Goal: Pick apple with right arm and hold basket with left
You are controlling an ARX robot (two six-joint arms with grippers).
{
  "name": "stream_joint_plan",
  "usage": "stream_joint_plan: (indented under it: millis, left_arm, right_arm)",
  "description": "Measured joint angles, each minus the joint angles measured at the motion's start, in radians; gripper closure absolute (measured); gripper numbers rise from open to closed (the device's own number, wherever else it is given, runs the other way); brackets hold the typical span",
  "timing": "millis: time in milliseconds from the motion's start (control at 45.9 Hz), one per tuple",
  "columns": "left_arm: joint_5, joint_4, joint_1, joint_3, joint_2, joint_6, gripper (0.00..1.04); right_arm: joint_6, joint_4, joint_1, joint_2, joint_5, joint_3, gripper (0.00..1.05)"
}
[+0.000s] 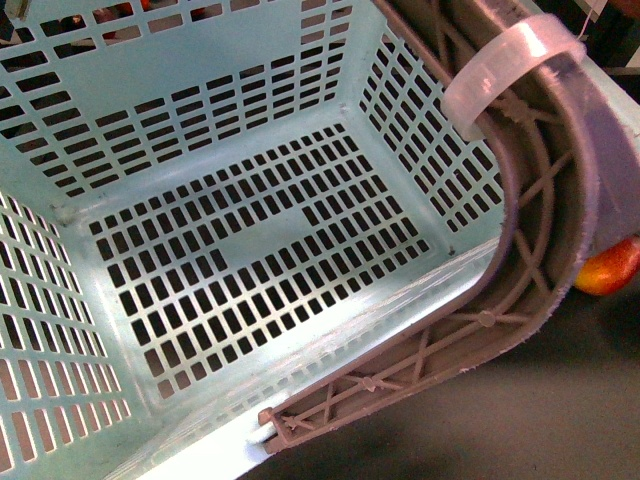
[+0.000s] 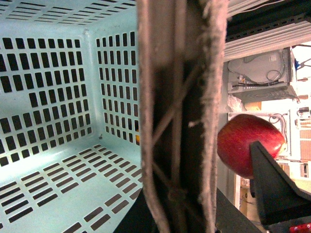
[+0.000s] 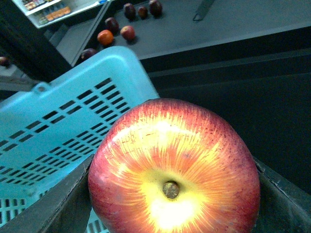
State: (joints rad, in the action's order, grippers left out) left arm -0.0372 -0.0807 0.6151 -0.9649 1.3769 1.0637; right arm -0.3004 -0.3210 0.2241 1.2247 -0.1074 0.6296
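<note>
The pale turquoise basket (image 1: pixel 200 130) fills the front view, its slotted floor bare. My left gripper (image 1: pixel 300 420) is shut on its handle, a brownish-grey ribbed band (image 1: pixel 540 250) curving over the rim. In the left wrist view that handle (image 2: pixel 180 121) runs down the middle, beside the basket (image 2: pixel 58 97). The red apple (image 3: pixel 175 170), yellow around its stem, sits in my right gripper (image 3: pixel 172 194), which is shut on it between dark fingers (image 3: pixel 53 204). The apple (image 2: pixel 245 141) hangs just outside the basket wall, close to the handle. A sliver of the apple (image 1: pixel 610 268) shows at the right edge.
Several small fruits (image 3: pixel 116 31) lie far off on the dark table (image 3: pixel 218 29) beyond the basket (image 3: pixel 63 126). A shelf with goods (image 3: pixel 48 9) stands behind them. Grey equipment and cables (image 2: pixel 262 73) show behind the apple.
</note>
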Motion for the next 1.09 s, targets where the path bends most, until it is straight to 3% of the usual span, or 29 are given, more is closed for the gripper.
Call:
stream_joint_plan:
  millis: [196,349,414,480,610,676,872,938,1090]
  left_arm:
    - [0.001,0.000,0.000,0.000,0.000,0.000,0.98]
    - [-0.001,0.000,0.000,0.000,0.000,0.000,0.98]
    - [-0.003,0.000,0.000,0.000,0.000,0.000,0.98]
    - [-0.002,0.000,0.000,0.000,0.000,0.000,0.98]
    - [-0.002,0.000,0.000,0.000,0.000,0.000,0.98]
    - [-0.005,-0.002,0.003,0.000,0.005,-0.001,0.99]
    - [0.013,-0.002,-0.002,0.000,0.005,-0.006,0.99]
    - [0.006,-0.002,-0.002,0.000,0.005,-0.005,0.99]
    - [-0.012,-0.002,0.005,0.000,0.005,-0.001,0.99]
  right_arm:
    - [-0.055,-0.023,0.204,0.031,0.063,0.017,0.25]
    - [-0.058,-0.023,0.275,0.093,0.084,-0.003,0.25]
    - [-0.064,-0.023,0.282,0.113,0.093,-0.013,0.15]
    - [-0.071,-0.025,0.282,0.120,0.102,-0.017,0.08]
    - [-0.066,-0.033,0.257,0.099,0.156,-0.017,0.09]
    - [-0.029,-0.078,0.204,0.054,0.319,-0.026,0.09]
    - [0.078,-0.124,0.084,-0.095,0.579,-0.110,0.09]
    - [0.092,-0.124,0.071,-0.117,0.590,-0.119,0.09]
    - [0.226,-0.340,0.019,-0.152,0.354,-0.232,0.29]
